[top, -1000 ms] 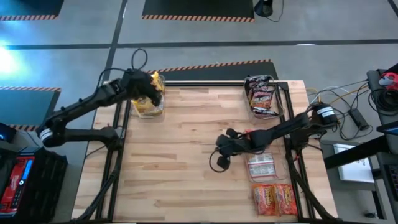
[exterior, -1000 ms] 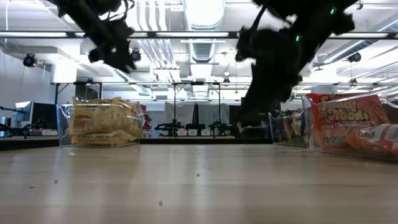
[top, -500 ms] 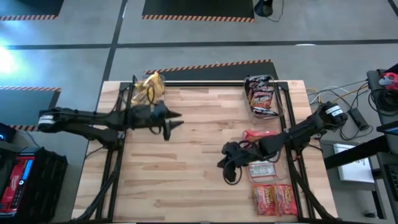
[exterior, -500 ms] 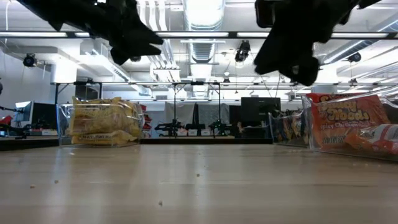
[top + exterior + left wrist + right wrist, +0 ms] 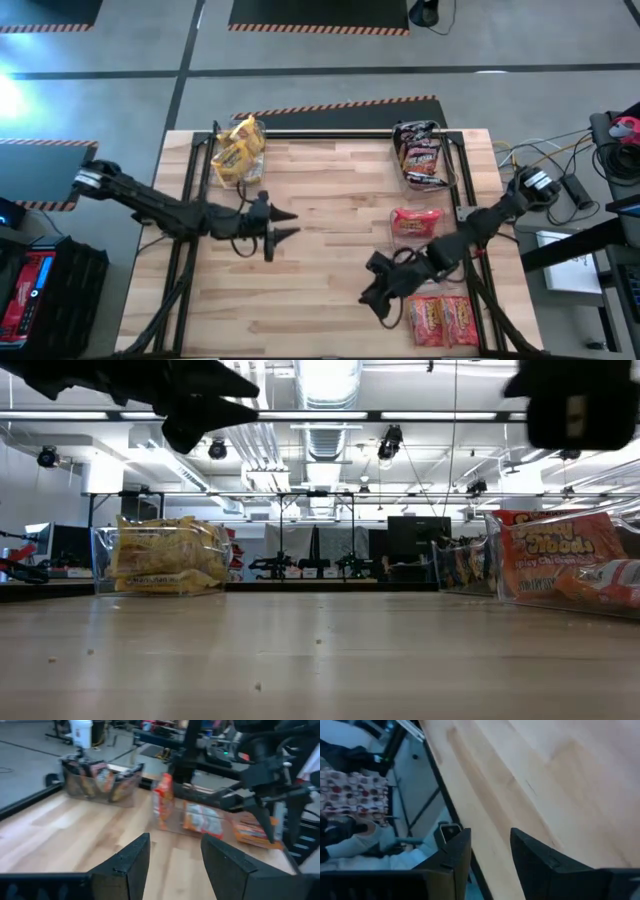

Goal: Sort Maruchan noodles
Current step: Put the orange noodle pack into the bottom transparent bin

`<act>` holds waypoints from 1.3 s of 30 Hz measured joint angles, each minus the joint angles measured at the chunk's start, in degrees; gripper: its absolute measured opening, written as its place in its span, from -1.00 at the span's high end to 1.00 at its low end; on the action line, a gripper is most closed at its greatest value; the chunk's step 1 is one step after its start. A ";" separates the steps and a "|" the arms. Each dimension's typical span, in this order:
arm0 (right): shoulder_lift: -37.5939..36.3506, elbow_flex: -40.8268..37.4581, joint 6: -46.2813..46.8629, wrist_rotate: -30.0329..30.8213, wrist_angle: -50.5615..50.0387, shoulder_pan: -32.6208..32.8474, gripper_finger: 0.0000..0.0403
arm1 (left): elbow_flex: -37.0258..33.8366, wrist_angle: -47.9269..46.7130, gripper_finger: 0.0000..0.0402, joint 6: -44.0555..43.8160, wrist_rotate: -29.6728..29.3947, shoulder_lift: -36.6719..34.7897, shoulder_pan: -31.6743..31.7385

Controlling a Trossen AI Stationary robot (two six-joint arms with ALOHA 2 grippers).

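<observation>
Yellow Maruchan noodles (image 5: 238,150) fill a clear bin at the far left, also seen in the low view (image 5: 165,555). Dark brown packets (image 5: 420,152) sit in a bin at the far right. A red-orange packet (image 5: 415,220) stands in a clear bin at the right (image 5: 560,555). Two more red-orange packets (image 5: 440,320) lie flat at the near right corner. My left gripper (image 5: 285,224) hovers open and empty left of the table's middle (image 5: 172,865). My right gripper (image 5: 375,303) hangs open and empty over the near right part (image 5: 490,855).
Bare wooden tabletop (image 5: 320,280) spreads between the bins. My right arm (image 5: 470,235) slants across the right side, above the red-orange bin's near end. Black frame rails (image 5: 190,250) run along both side edges. In the right wrist view a person (image 5: 350,795) shows beyond the table's edge.
My left gripper has left the yellow bin, swinging toward the near edge and the table's middle, and now points right. My right gripper has drawn back from the table's middle toward the near edge, baring the red-orange packet in its bin.
</observation>
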 joint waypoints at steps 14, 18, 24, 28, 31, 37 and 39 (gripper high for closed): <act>8.92 22.52 25.81 0.90 -45.09 11.25 0.39 | 0.19 19.25 0.20 -0.40 0.06 14.81 -4.76; 13.15 28.39 32.89 -4.32 -56.70 13.60 0.34 | 0.19 21.86 0.20 -0.31 0.08 17.09 -5.55; 17.11 30.58 38.29 -18.55 -63.21 15.16 0.24 | 0.19 22.42 0.20 -0.15 0.09 18.33 -6.32; 17.84 30.12 39.37 -23.50 -63.35 15.83 0.18 | 0.19 22.43 0.20 1.95 0.12 18.34 -6.95; 17.75 29.98 42.52 -23.63 -63.56 16.49 0.16 | 0.19 22.43 0.20 2.95 0.14 18.34 -7.34; 18.83 28.38 49.96 -23.61 -63.00 18.77 0.16 | 0.19 22.39 0.20 4.85 0.16 18.34 -7.78; 20.12 28.33 51.07 -23.63 -62.57 19.22 0.16 | 0.19 22.39 0.20 5.64 0.17 18.34 -7.78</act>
